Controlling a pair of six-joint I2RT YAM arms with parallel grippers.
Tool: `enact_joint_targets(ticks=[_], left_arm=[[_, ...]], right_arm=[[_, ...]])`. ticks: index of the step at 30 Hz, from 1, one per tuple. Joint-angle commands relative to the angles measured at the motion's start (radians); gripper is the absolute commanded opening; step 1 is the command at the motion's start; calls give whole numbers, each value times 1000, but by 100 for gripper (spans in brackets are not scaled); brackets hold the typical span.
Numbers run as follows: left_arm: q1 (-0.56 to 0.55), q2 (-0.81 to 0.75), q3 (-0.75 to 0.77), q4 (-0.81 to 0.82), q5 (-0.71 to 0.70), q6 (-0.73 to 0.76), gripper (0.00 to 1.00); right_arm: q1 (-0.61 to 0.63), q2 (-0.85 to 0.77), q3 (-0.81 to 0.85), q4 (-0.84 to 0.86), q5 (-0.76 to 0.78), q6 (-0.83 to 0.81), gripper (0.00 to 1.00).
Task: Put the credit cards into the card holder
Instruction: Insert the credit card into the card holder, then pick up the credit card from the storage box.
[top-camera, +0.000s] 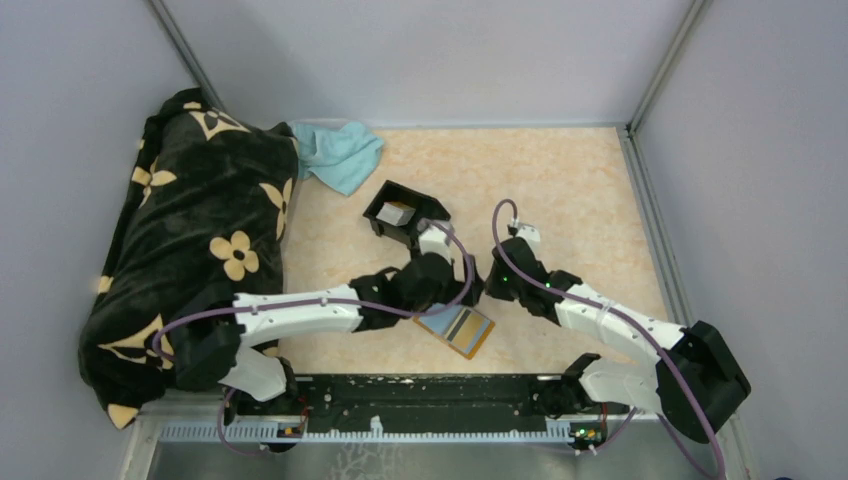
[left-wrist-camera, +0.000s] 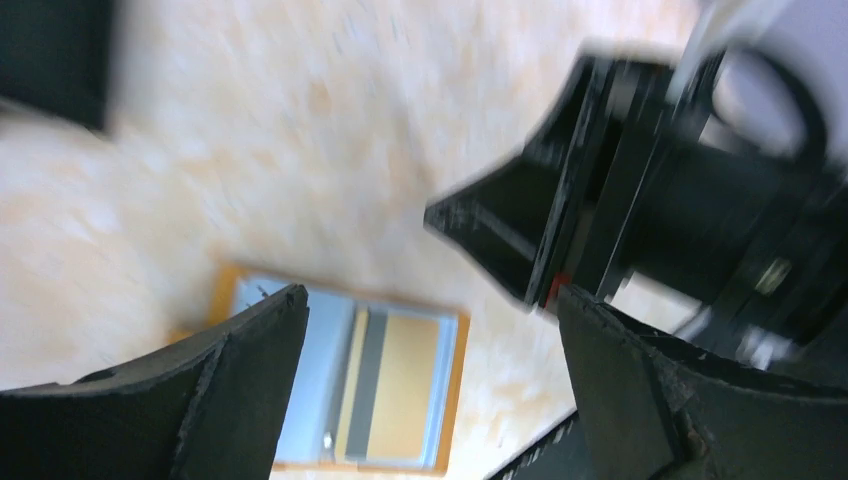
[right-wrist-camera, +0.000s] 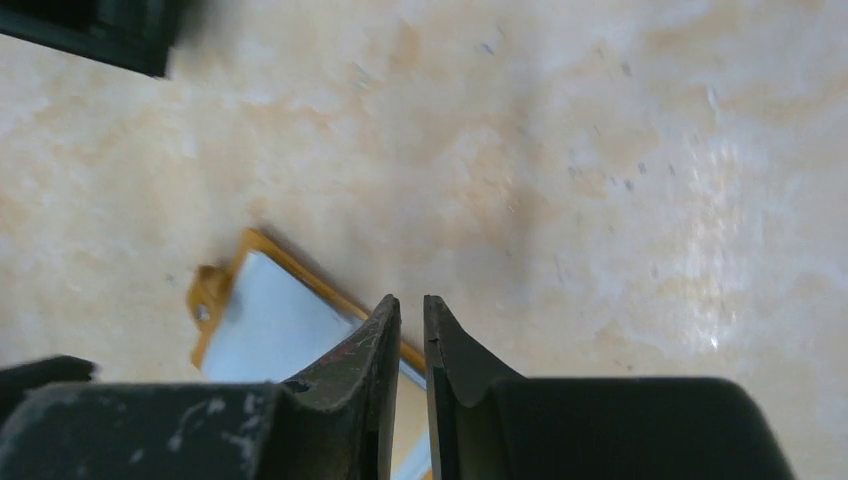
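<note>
Two grippers met low over the card holder (top-camera: 458, 330), which lay unfolded on the tabletop (top-camera: 580, 190) close to its near edge, about midway along it and just ahead of the rail that carries the arm bases. The left gripper (left-wrist-camera: 430, 300) stood spread to its full width above the holder, with nothing between its fingers (left-wrist-camera: 240, 380). The right gripper (right-wrist-camera: 410, 302) was pressed nearly together, only a thin slit showing, and we saw nothing pinched in it.

Inside the holder's orange border we saw a blue-grey lining (left-wrist-camera: 305, 370) beside a tan panel crossed by a dark stripe. Any print on them was too blurred for us to read. A pale card (top-camera: 397, 212) lay in the black tray (top-camera: 427, 206), which sat farther back, toward the middle of the tabletop, and its face was too small to read.

A black blanket (top-camera: 190, 230) patterned with tan flowers and stars, bearing no lettering we could make out, covered the left edge. A teal cloth (top-camera: 340, 152) touched it at the far left corner. Grey walls closed the left, far and right edges. We saw open tabletop from the holder to the right edge and up to the far right corner.
</note>
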Motion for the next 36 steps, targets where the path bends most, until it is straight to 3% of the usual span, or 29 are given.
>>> enact_joint_targets(ticks=[1,7,17,29,36], left_arm=[[122,-128,69,-68,-142,-61,100],[326,-187,60,-174,-158,-181,100],[553,-233,-137,-36,-11,-338,97],[647,-209,-252,98,93,-380,92],[680,-154,-291,163,151,-390,87]], right_arm=[[11,68,188,-10,49,-142,19],[11,273,467,-23,5,-324,32],[11,672,985,-99,-189,-577,41],[-4,1041,1420,-209,-330,-663,41],[-22,1183,1570,-256,-392,-666,41]])
